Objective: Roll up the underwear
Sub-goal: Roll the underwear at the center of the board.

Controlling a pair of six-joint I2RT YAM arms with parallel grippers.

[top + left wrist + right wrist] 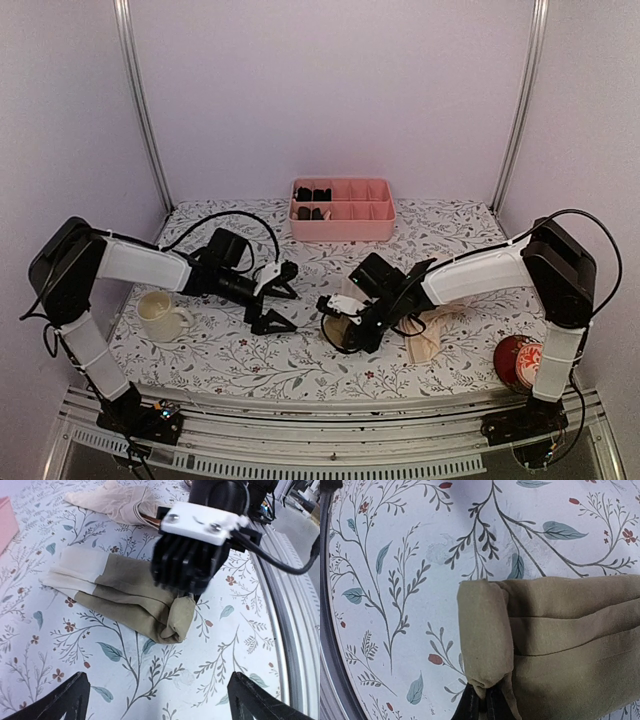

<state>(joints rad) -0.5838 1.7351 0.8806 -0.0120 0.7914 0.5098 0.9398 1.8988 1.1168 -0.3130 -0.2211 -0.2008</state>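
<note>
The olive-brown underwear (120, 592) with a cream-white end (75, 572) lies flat on the floral table. Its near end is rolled over into a short roll (485, 630). My right gripper (481, 706) is shut on that rolled end, and its body hides most of the garment in the top view (338, 325). My left gripper (278, 297) is open and empty, just left of the garment, with the roll a little ahead of its fingertips (70, 700). The pale peach-beige underwear (425, 340) lies crumpled to the right, beyond the right gripper in the left wrist view (115, 502).
A pink compartment tray (345, 228) with small black bundles (312, 195) stands at the back centre. A cream mug (160, 315) is at the front left. A red round object (515, 362) sits by the right arm's base. The table's front rail (295, 605) runs close by.
</note>
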